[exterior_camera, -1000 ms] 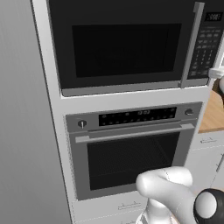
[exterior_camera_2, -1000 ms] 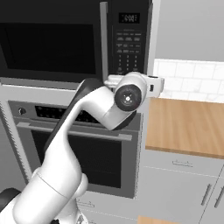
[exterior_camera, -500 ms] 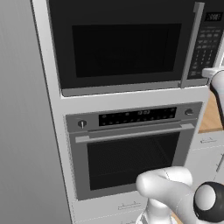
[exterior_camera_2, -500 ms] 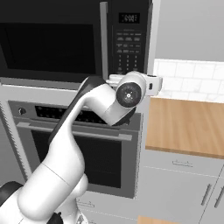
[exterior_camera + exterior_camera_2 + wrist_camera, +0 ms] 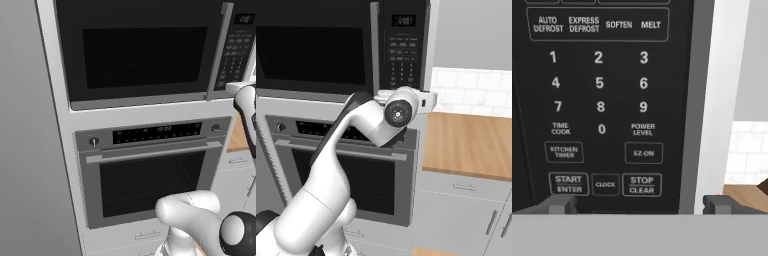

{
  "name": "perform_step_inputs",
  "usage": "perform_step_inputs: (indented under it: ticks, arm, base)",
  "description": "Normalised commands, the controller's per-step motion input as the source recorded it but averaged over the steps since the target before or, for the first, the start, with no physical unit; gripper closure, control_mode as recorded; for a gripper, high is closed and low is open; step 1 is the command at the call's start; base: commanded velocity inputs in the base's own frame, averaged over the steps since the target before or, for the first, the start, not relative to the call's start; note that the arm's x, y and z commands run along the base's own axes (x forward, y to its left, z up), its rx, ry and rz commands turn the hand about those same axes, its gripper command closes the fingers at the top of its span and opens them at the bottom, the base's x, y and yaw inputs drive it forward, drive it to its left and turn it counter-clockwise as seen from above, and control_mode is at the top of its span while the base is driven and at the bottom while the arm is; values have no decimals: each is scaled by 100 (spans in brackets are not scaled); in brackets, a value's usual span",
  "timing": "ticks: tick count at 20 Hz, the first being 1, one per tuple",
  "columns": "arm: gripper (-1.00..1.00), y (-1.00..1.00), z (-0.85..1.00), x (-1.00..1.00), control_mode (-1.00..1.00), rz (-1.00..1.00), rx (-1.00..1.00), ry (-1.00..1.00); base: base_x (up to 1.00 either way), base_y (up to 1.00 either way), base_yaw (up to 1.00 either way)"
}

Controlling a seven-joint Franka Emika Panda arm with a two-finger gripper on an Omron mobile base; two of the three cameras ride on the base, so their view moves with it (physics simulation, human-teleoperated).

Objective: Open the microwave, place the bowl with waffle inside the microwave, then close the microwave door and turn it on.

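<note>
The microwave (image 5: 145, 50) is built in above the oven, and the microwave door (image 5: 311, 47) is shut, its vertical grey bar handle (image 5: 218, 50) beside the keypad panel (image 5: 402, 55). My gripper (image 5: 638, 205) is open and faces the keypad (image 5: 599, 105) from close up. The left fingertip (image 5: 559, 204) is under the START/ENTER key and the right one lies past the panel's right edge. Nothing is between the fingers. My wrist (image 5: 398, 112) hovers just below the panel. The bowl and the waffle are out of view.
A silver oven (image 5: 150, 175) with a horizontal handle sits below the microwave. A wooden counter (image 5: 471, 142) runs to the right over grey drawers (image 5: 461, 210), backed by white tiles (image 5: 471, 92). A tall grey panel (image 5: 25, 150) stands on the left.
My hand has shifted slightly left toward the keypad panel. The jaws stayed open and the microwave door stayed shut.
</note>
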Motion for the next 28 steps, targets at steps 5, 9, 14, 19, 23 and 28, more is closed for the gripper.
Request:
perform_step_inputs:
  ticks: [5, 9, 14, 19, 23, 28]
  arm:
    - [-100, 0, 0, 14, -100, 0, 0, 0]
    - [-100, 0, 0, 16, -100, 0, 0, 0]
    - [-100, 0, 0, 26, -100, -2, 0, 0]
    - [-100, 0, 0, 29, -100, -2, 0, 0]
    - [-100, 0, -2, 8, -100, 0, 0, 0]
    - [-100, 0, -5, 0, -100, 0, 0, 0]
  base:
    - [0, 0, 0]
    - [0, 0, 0]
    - [0, 0, 0]
    - [0, 0, 0]
    - [0, 0, 0]
    - [0, 0, 0]
